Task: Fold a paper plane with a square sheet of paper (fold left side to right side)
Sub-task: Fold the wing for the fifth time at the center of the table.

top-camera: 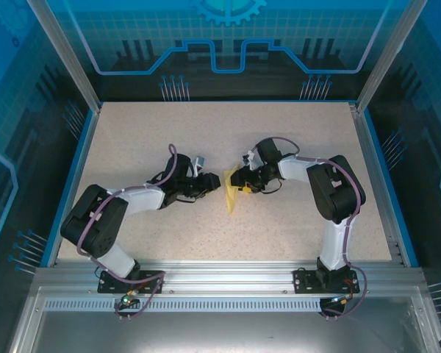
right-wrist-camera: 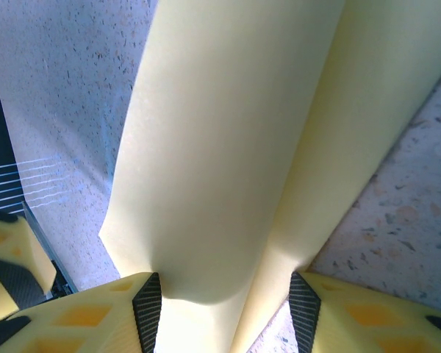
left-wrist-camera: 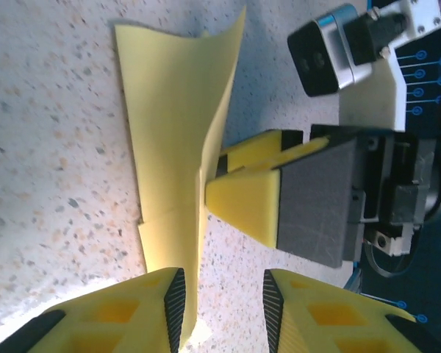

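Two grippers at mid-table on creased pale-yellow sheet of paper (top-camera: 232, 193), one flap raised off speckled beige table (top-camera: 132, 140). Left gripper (left-wrist-camera: 223, 296): jaws apart beside sheet. Right gripper (right-wrist-camera: 224, 298): jaws part open around raised flap.

1. the paper sheet (top-camera: 231, 193) lies on the middle of the table (top-camera: 169, 132), between my two grippers.
2. my left gripper (top-camera: 209, 186) sits just left of it, one fingertip right beside the paper.
3. my right gripper (top-camera: 244, 185) sits on its right, the sheet running between its fingers.
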Action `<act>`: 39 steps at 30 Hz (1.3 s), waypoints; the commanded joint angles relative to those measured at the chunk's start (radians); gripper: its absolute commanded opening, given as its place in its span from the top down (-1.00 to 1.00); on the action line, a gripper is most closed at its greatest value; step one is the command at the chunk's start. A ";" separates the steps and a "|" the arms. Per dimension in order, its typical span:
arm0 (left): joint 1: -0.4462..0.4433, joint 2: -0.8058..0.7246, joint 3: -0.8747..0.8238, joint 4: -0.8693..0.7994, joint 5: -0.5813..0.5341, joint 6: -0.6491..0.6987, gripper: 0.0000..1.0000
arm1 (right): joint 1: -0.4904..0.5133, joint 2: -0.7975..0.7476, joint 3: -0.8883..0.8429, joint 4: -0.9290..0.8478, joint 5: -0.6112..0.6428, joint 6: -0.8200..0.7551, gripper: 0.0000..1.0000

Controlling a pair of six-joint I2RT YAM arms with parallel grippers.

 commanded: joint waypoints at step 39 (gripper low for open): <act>0.010 0.347 0.263 -0.074 0.062 0.123 0.90 | 0.030 0.052 0.010 -0.076 0.047 -0.039 -0.07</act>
